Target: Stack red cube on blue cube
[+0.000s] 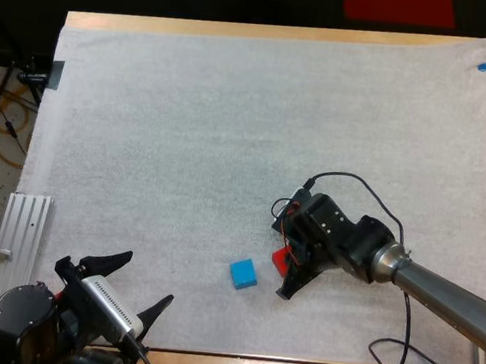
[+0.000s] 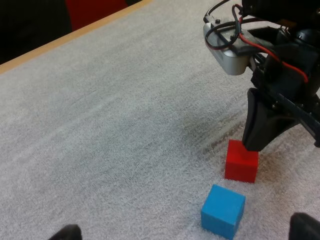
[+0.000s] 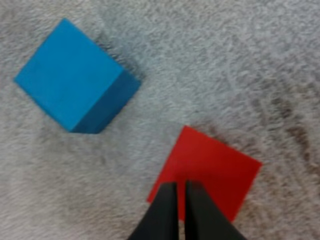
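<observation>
Right wrist view: right gripper (image 3: 181,191), clenched on nothing, hides part of the red cube (image 3: 212,165); contact cannot be determined. Blue cube (image 3: 65,80) rests just beside it on the surface (image 3: 235,55). Left gripper (image 1: 143,282) is released.

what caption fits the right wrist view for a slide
Shut right gripper over the red cube, blue cube nearby on the white mat

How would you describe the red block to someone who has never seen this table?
On the white mat, toward its near edge, the right gripper points down. The red cube sits right at its tip, with the blue cube close beside it, not touching. It is the only red block there.
</observation>
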Tool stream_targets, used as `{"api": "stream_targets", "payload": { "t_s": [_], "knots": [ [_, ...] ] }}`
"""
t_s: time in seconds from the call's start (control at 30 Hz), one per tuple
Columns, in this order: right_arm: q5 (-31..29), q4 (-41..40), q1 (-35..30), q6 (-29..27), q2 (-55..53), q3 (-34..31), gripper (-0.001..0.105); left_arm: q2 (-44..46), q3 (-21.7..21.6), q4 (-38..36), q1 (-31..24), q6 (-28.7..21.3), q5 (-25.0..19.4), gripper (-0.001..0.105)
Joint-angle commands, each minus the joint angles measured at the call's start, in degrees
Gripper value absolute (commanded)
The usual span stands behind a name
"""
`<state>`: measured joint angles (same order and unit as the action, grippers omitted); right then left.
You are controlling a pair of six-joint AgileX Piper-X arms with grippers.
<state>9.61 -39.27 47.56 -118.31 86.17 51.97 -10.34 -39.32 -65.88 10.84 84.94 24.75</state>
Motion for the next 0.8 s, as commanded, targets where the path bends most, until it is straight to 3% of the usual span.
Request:
{"api": "stream_targets", "payload": {
  "t_s": [0.0,0.37,0.43,0.53,0.6,0.7,0.77],
  "knots": [
    [-0.8,0.4,0.1,0.2,-0.3,0.5,0.0,-0.1,-0.4,0.2,0.3,-0.3,0.4,0.076],
    [-1.1,0.2,0.1,0.4,-0.3,0.5,0.001,-0.1,-0.4,0.2,0.3,-0.3,0.4,0.076],
    [-1.2,-0.1,0.1,0.3,-0.3,0.5,0.005,-0.1,-0.4,0.2,0.3,-0.3,0.4,0.076],
    [-1.2,-0.6,0.1,0.9,-0.3,0.7,0.025,-0.1,-0.4,0.2,0.3,-0.3,0.4,0.076],
    [-1.2,-0.6,0.1,1.1,-0.3,1.1,0.048,-0.1,-0.4,0.2,0.3,-0.3,0.4,0.076],
    [-1.2,-2.3,0.1,1.1,-0.3,2.7,0.065,-0.1,-0.1,0.2,0.3,-0.3,0.4,0.076],
    [-2.0,-3.7,0.1,1.2,-0.3,3.8,0.069,-0.1,0.1,0.2,0.3,-0.3,0.4,0.076]
  ]
}}
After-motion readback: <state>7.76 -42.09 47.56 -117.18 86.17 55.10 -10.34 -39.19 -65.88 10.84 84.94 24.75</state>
